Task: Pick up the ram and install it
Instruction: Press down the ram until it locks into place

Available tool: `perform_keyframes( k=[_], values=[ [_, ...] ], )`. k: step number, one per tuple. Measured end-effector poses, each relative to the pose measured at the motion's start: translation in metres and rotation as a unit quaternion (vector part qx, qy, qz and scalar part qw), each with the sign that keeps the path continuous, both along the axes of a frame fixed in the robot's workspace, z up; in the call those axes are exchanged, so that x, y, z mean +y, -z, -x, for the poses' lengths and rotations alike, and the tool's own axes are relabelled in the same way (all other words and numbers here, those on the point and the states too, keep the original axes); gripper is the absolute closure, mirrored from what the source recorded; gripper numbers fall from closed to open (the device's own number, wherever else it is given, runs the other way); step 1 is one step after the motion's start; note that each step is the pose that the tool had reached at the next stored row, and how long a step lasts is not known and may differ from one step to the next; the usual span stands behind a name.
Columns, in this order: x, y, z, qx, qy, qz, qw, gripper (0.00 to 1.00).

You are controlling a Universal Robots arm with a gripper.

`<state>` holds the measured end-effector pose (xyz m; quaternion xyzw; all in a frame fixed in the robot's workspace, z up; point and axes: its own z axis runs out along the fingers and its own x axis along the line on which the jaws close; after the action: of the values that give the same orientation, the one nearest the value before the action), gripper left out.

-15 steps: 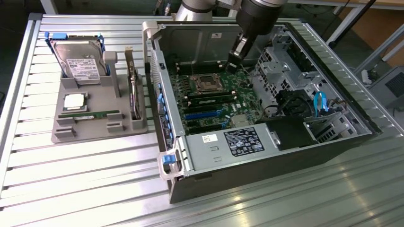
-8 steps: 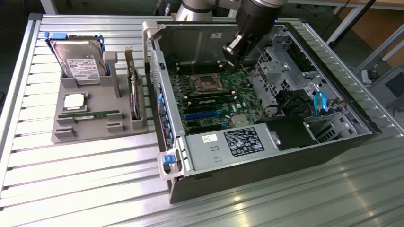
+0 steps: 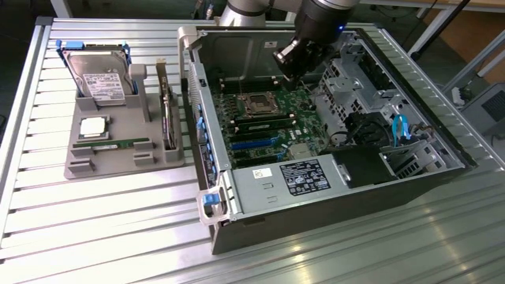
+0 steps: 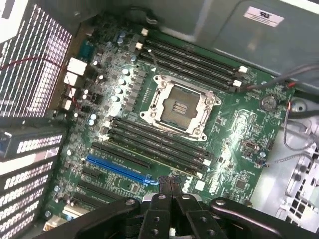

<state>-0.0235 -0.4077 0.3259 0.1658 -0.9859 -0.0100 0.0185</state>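
Gripper: we see the gripper [image 3: 294, 64] hanging above the open computer case [image 3: 410, 177], over the motherboard [image 3: 272, 127]; in the wrist view its fingertips [image 4: 170, 183] meet, closed on nothing.
Ram: we find one ram [image 3: 112, 145] lying flat in the grey tray [image 3: 83, 168], at 9 o'clock from the case, well apart from the gripper.
Installed stick: a second stick [image 3: 264, 123] sits in a slot at 6 o'clock of the processor socket [image 4: 178, 106].
Tray neighbours: processor chip [image 3: 93, 126], hard drive [image 3: 99, 74].
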Motion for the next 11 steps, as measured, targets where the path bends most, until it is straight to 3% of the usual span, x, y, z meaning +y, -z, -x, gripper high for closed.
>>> perform_keyframes(
  k=[2, 3, 5, 7, 9, 10, 11],
  values=[
    [0.0000, 0.0000, 0.0000, 0.0000, 0.036, 0.0000, 0.9993, 0.91],
    [0.0000, 0.0000, 0.0000, 0.0000, 0.058, 0.0000, 0.9983, 0.91],
    [0.0000, 0.0000, 0.0000, 0.0000, 0.096, 0.0000, 0.9954, 0.91],
    [0.0000, 0.0000, 0.0001, 0.0000, 0.135, 0.0000, 0.9909, 0.91],
    [0.0000, 0.0000, 0.0001, 0.0000, 0.135, 0.0000, 0.9908, 0.91],
    [0.0000, 0.0000, 0.0001, -0.0009, 0.135, 0.0067, 0.9908, 0.91],
    [0.0000, 0.0000, 0.0001, -0.0014, 0.135, 0.0107, 0.9908, 0.91]
  ],
)
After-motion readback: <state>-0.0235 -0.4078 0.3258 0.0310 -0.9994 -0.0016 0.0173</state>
